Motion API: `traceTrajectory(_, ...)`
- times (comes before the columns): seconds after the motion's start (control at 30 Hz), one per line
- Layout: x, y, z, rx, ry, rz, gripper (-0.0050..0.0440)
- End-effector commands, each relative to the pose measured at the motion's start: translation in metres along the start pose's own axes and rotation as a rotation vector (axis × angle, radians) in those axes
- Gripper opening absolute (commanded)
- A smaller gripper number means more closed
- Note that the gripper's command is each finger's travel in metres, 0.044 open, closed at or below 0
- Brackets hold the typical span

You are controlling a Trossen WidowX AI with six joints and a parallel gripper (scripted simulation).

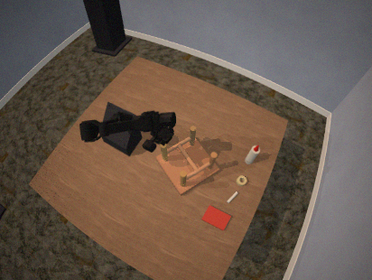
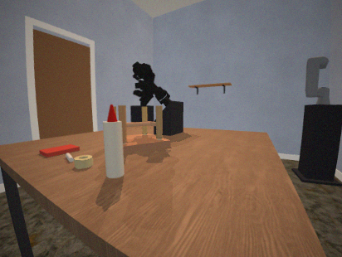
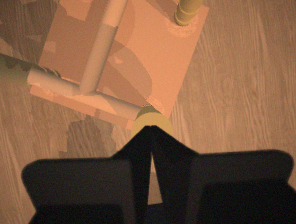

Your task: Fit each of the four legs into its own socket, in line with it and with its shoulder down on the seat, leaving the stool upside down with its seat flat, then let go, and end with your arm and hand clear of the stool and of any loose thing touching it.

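Note:
The wooden stool (image 1: 187, 163) lies upside down with its square seat flat on the table. Its four legs stand upright at the corners (image 1: 192, 135) (image 1: 164, 153) (image 1: 213, 159) (image 1: 183, 179), joined by rungs. My gripper (image 3: 150, 131) is shut and empty, its fingertips pressed together. It hovers just over the round top of the stool leg nearest the arm (image 3: 151, 125). In the top view the gripper (image 1: 163, 135) is at the stool's left corner. In the exterior view the gripper (image 2: 144, 97) hangs above the legs (image 2: 141, 120). I cannot tell whether it touches the leg.
A white glue bottle with a red tip (image 1: 252, 154) (image 2: 113, 143), a tape roll (image 1: 242, 178), a small white stick (image 1: 232, 197) and a flat red block (image 1: 217, 217) lie right of the stool. The arm's black base (image 1: 119, 128) stands left of it. A black pedestal (image 1: 106, 24) stands off the table.

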State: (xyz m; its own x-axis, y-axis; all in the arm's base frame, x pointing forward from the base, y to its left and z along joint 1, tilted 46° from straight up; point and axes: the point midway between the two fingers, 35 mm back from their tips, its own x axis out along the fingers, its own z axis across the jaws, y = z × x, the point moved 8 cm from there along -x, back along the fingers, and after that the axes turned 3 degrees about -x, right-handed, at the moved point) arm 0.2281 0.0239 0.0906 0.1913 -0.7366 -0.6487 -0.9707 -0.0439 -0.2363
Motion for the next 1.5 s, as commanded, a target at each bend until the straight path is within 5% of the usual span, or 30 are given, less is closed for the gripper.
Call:
traceTrajectory(0.0,0.0109,0.0009,-0.0006,0.017,0.003,0.026,0.0)
traceTrajectory(1.47,0.0152,0.0022,-0.0005,0.017,0.003,0.026,0.0)
